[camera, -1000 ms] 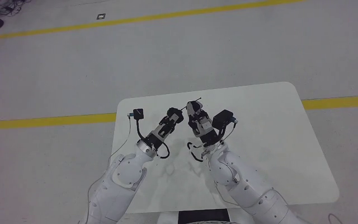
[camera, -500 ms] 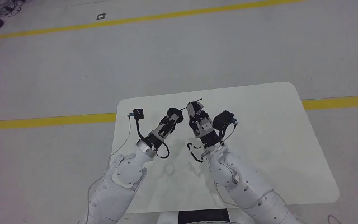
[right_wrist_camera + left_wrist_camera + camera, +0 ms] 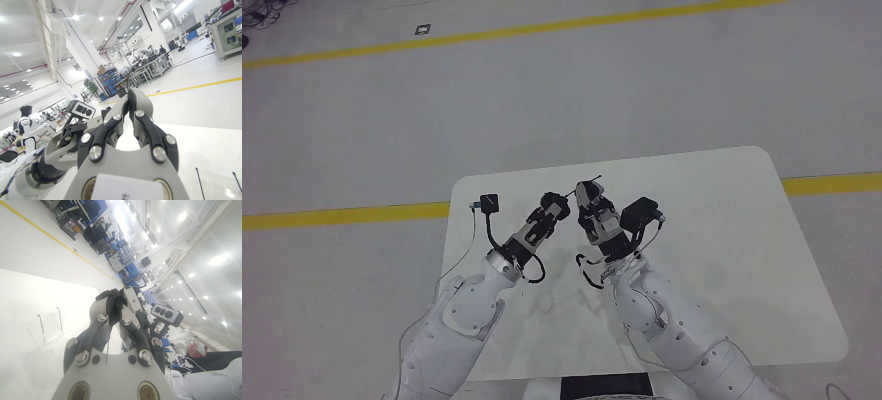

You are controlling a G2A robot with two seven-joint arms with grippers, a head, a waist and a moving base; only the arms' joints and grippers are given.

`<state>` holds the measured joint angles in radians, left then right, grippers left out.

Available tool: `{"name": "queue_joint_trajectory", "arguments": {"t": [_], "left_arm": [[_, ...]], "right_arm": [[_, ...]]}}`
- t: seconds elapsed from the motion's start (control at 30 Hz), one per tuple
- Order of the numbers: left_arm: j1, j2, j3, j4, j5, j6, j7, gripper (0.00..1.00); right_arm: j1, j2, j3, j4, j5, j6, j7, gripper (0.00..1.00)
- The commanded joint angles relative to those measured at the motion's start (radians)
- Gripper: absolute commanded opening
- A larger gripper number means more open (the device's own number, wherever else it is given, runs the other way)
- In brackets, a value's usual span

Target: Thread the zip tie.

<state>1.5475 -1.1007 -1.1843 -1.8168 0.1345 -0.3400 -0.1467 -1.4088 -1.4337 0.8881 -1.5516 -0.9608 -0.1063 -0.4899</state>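
Above the table [image 3: 722,220], over its middle and well off its surface, your two claws sit close together with their tips nearly meeting. Your left claw [image 3: 115,295] is clenched on the zip tie [image 3: 107,349], whose thin black strap trails down through the palm. A dark lump at its tips may be the tie's head, though this angle does not let you be sure. Your right claw [image 3: 130,92] is clamped as well, pinching a thin black strap whose free end pokes out past its tips, high above the table. Two spare ties [image 3: 199,181] lie flat on the table, apart from both claws. You look to be at the lining-up step, with the tip held and not yet fed through. The next move calls for a small, steady approach that brings the poking end square to the head's slot, without either grip slipping or the strap bending aside.
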Motion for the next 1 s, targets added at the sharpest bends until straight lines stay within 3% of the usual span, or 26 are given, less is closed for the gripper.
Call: {"name": "queue_joint_trajectory", "arguments": {"t": [0.0, 0.97], "left_arm": [[0.000, 0.000, 0.000, 0.000, 0.000, 0.000, 0.000, 0.00], [0.001, -0.005, 0.000, -0.012, -0.009, 0.003, -0.003, 0.00]], "right_arm": [[0.000, -0.001, 0.000, 0.001, -0.003, -0.001, 0.001, 0.00], [-0.014, -0.012, 0.021, 0.002, -0.028, -0.043, 0.027, 0.00]]}}
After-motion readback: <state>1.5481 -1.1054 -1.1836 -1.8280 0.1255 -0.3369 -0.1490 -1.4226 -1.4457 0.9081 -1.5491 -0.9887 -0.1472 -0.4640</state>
